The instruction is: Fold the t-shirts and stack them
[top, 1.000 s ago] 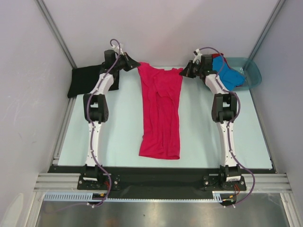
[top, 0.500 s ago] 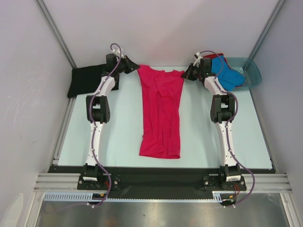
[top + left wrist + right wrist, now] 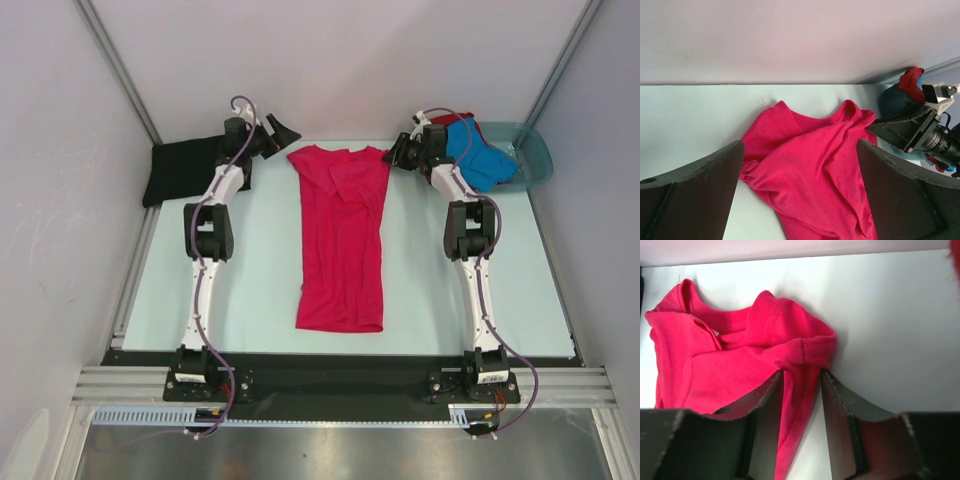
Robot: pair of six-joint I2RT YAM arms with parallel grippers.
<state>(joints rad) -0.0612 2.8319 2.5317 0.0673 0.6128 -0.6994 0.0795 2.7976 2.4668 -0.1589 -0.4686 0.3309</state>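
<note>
The magenta-pink t-shirt (image 3: 340, 240) lies lengthwise down the middle of the table, collar end at the far edge, its sides folded inward. My left gripper (image 3: 283, 133) hovers open just left of the collar end; the left wrist view shows wide jaws (image 3: 800, 150) with the shirt (image 3: 815, 165) lying loose below them. My right gripper (image 3: 395, 155) is at the shirt's right shoulder. Its jaws (image 3: 801, 375) are parted around a fold of the pink cloth (image 3: 715, 365), with table showing beside the fold. A black t-shirt (image 3: 185, 170) lies at the far left. Blue (image 3: 478, 155) and red (image 3: 445, 119) t-shirts sit in the basin.
A translucent teal basin (image 3: 535, 160) stands at the far right corner, behind my right arm. White walls close in the back and both sides. A black strip runs along the near table edge by the arm bases.
Both grippers have opened, the left one wide, letting go of the pink shirt's shoulders. The collar end now rests on the table, and the left gripper has drawn back from it.
</note>
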